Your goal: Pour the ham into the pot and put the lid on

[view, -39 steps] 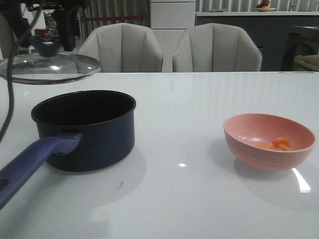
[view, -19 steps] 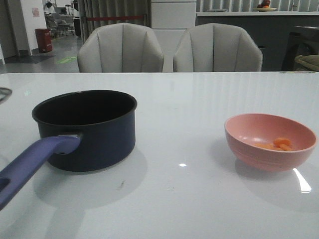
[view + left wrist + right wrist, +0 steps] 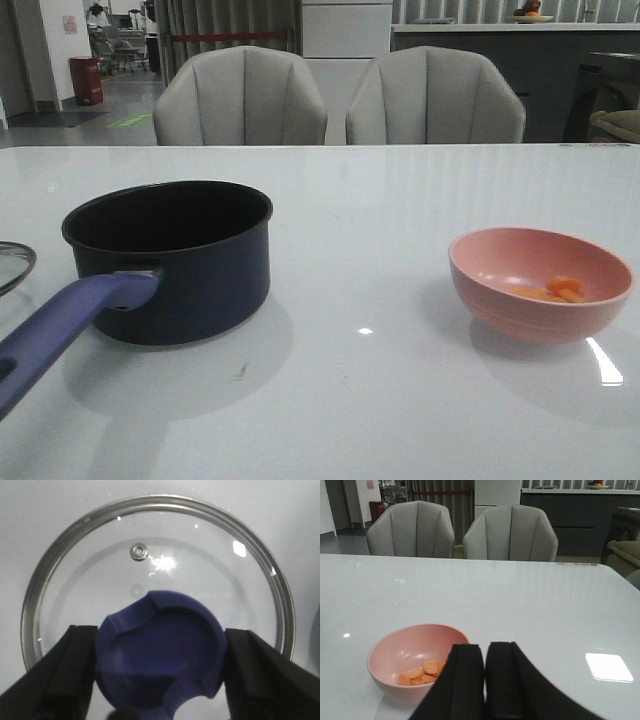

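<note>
On a glossy white table (image 3: 400, 200), before two grey padded chairs (image 3: 240, 98) in a dim room.

At the far left edge, a sliver of the glass lid (image 3: 14, 266) with metal rim; seen from the left wrist, left gripper (image 3: 160, 672) clamped on its dark blue notched knob (image 3: 160, 650). Next, the dark navy pot (image 3: 170, 258), round, uncovered, matte inside, with long blue-purple handle (image 3: 70, 325) reaching toward the front. Well apart to the right, a smooth pink bowl (image 3: 540, 283) holding the ham (image 3: 560, 289), small orange rounded slices. In front of that bowl, right gripper (image 3: 485, 680) with black fingers pressed together, gripping nothing.
</note>
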Available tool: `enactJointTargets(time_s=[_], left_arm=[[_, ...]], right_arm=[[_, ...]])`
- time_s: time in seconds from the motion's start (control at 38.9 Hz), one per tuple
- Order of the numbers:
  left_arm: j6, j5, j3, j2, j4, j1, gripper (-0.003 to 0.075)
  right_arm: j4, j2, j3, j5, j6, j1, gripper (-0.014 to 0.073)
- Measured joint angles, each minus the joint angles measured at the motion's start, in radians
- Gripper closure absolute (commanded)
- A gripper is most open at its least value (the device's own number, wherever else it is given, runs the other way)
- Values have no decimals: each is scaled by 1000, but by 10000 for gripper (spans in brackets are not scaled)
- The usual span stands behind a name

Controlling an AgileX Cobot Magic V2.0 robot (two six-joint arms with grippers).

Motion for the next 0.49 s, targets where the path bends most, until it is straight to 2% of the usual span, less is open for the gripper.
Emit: enactJointTargets(time_s=[0.13, 0.28, 0.49], left_arm=[[4, -5, 0, 30, 0, 0, 354], [27, 2, 0, 54, 0, 0, 213], [33, 17, 0, 59, 0, 0, 202]], right_arm=[[0, 0, 0, 2, 0, 0, 413], [0, 0, 0, 2, 0, 0, 413], [0, 0, 0, 2, 0, 0, 413]])
